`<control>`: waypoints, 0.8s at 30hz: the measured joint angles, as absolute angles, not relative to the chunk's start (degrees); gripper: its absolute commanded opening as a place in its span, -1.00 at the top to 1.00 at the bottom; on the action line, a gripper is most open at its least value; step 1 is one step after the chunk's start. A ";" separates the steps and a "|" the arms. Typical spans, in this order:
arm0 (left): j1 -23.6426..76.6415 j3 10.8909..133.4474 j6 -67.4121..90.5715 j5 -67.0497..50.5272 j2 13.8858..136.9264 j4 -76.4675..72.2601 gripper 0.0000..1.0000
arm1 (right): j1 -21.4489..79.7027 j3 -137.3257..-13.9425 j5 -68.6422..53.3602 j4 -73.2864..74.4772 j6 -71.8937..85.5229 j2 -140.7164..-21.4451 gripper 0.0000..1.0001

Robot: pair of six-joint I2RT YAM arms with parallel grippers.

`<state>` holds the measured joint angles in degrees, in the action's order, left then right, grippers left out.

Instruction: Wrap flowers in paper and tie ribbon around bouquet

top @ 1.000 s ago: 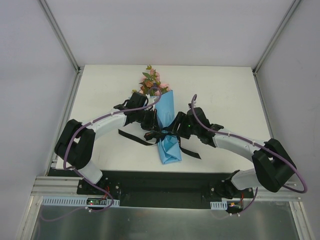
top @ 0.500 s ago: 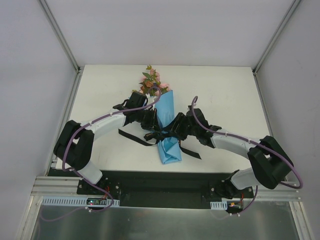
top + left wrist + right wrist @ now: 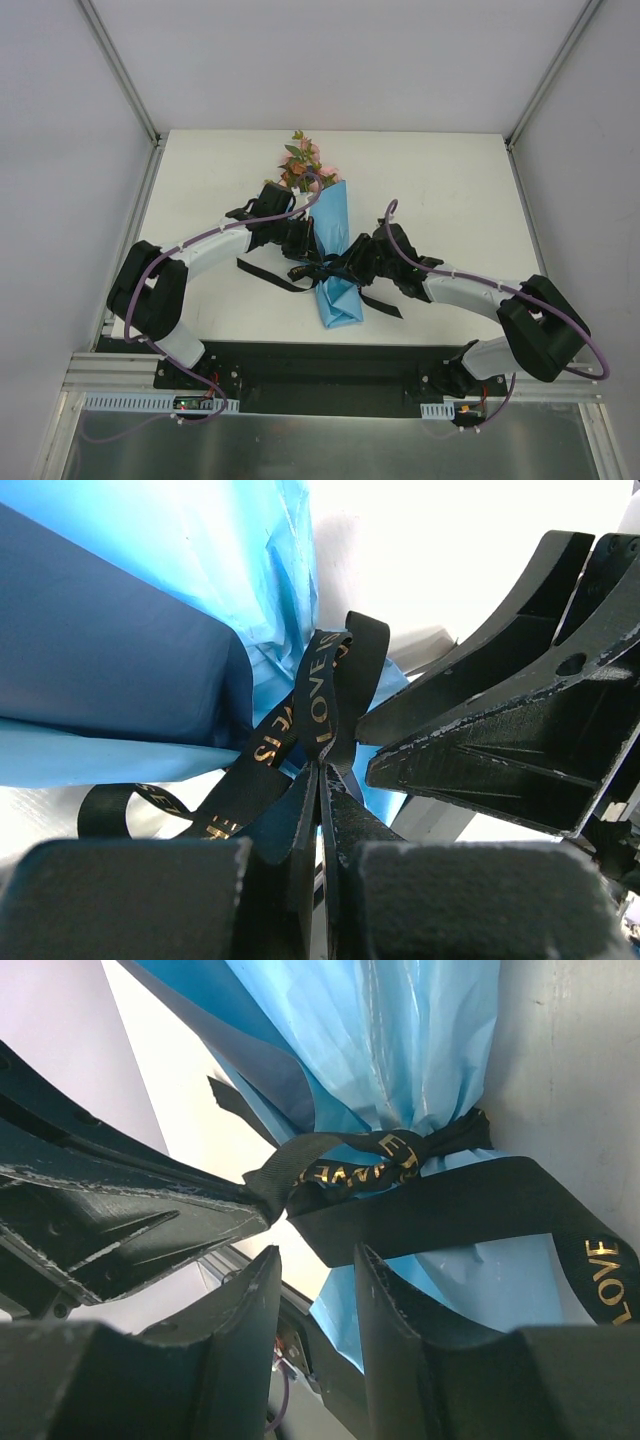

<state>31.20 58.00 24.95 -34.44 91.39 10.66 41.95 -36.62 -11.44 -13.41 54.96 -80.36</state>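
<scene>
The bouquet lies on the table as a light blue paper cone, with the flowers at its far end. The black ribbon, lettered in gold, is cinched round the cone's narrow part, and its tails trail left and right. My left gripper is shut on a ribbon loop beside the knot. My right gripper is open with a narrow gap. Its fingertips sit just under the edge of the wide ribbon tail, facing the left gripper's fingers.
The white table is bounded by grey enclosure walls and metal corner rails. Purple cables run along both arms. The arm bases stand on the black plate at the near edge.
My right gripper has slid left toward the knot and its jaws have narrowed. The left gripper and the bouquet have stayed in place.
</scene>
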 measured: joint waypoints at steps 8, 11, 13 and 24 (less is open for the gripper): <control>31.59 58.00 24.97 -34.54 91.20 10.63 1.00 | 42.17 -34.50 -11.35 -14.59 57.04 -80.34 0.14; 31.59 58.00 24.97 -34.59 90.78 10.61 1.00 | 42.26 -32.95 -11.33 -14.61 57.84 -80.20 0.14; 31.59 58.00 24.97 -34.59 90.63 10.55 1.00 | 42.26 -32.67 -11.22 -14.50 58.13 -80.18 0.17; 32.32 57.93 25.12 -35.07 90.59 10.50 1.00 | 42.11 -33.76 -11.20 -15.27 58.43 -82.26 0.79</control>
